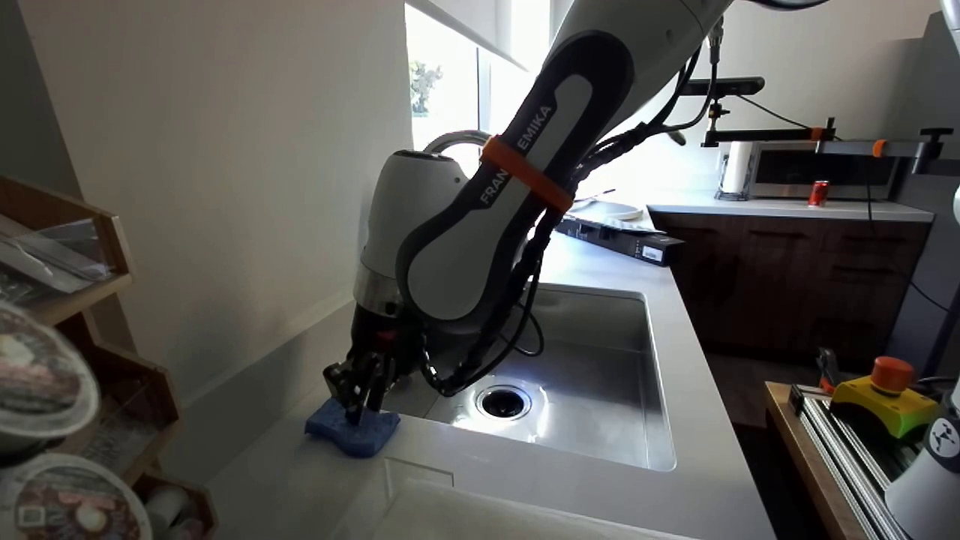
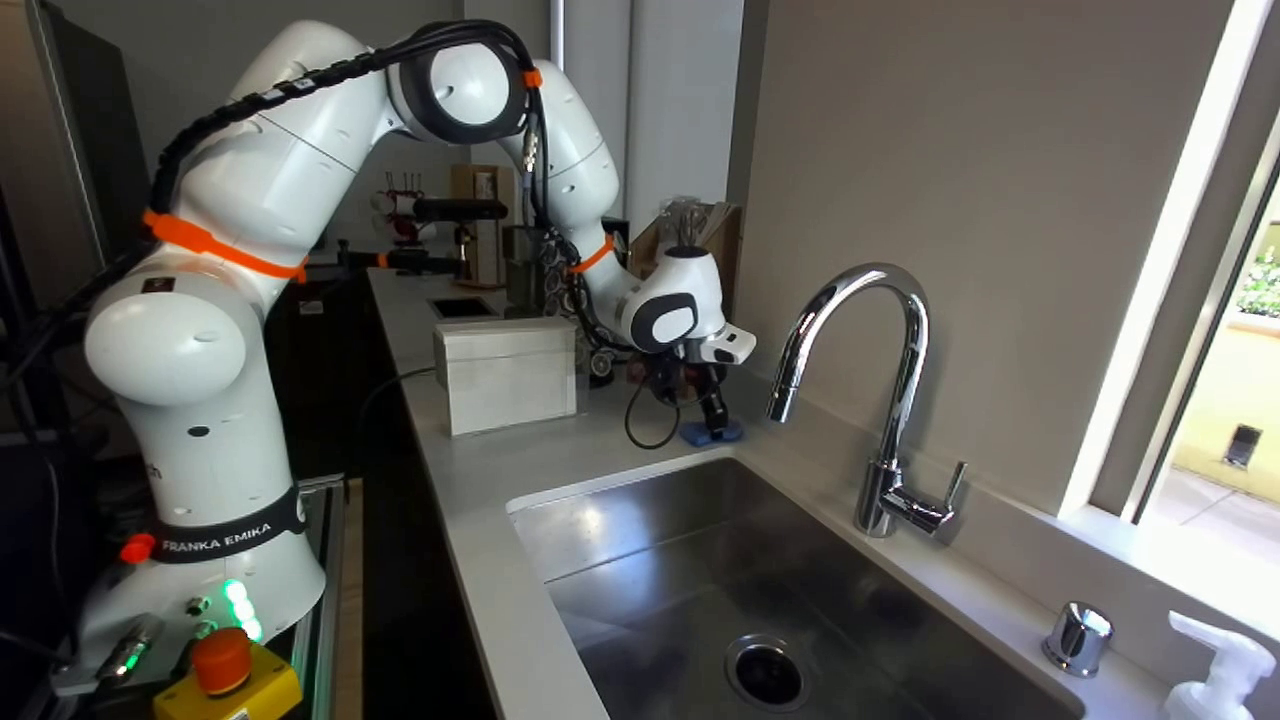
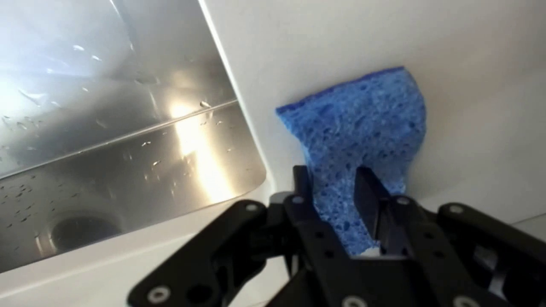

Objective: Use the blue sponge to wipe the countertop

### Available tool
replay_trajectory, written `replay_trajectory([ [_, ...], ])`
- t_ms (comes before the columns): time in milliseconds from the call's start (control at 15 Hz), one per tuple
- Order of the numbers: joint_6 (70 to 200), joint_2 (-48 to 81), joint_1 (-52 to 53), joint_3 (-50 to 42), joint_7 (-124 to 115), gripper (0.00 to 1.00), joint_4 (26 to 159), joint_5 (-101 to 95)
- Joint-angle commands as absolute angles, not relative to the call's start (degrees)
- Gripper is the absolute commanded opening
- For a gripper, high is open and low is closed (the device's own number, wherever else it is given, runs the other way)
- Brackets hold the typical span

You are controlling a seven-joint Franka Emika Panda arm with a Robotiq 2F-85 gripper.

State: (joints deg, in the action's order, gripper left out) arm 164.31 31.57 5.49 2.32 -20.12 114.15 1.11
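Observation:
The blue sponge lies on the white countertop beside a corner of the sink. It also shows on the countertop in both exterior views, at the sink's short end near the wall. My gripper points down with one finger at each side of the sponge's middle. The sponge fills the gap between the fingers and is narrowed there, with its wider end spreading beyond the fingertips. The fingers look shut on it. In the exterior views the gripper reaches down to the sponge. The sponge's lower end is partly hidden by the fingers.
The steel sink opens right beside the sponge. A chrome faucet stands along the wall side. A pale box sits on the counter near the arm. A wooden rack with lidded cups stands near the wall. A black box lies past the sink.

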Motion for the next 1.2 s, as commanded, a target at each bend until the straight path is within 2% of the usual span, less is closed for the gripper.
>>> replay_trajectory([
  [0,159.64,33.15,6.42,2.34,-16.26,0.09,111.95,2.41],
  [600,149.38,29.96,8.27,1.93,-10.89,0.09,113.73,-0.48],
  [1133,146.9,25.29,11.06,1.56,-12.73,0.09,122.26,-2.7],
])
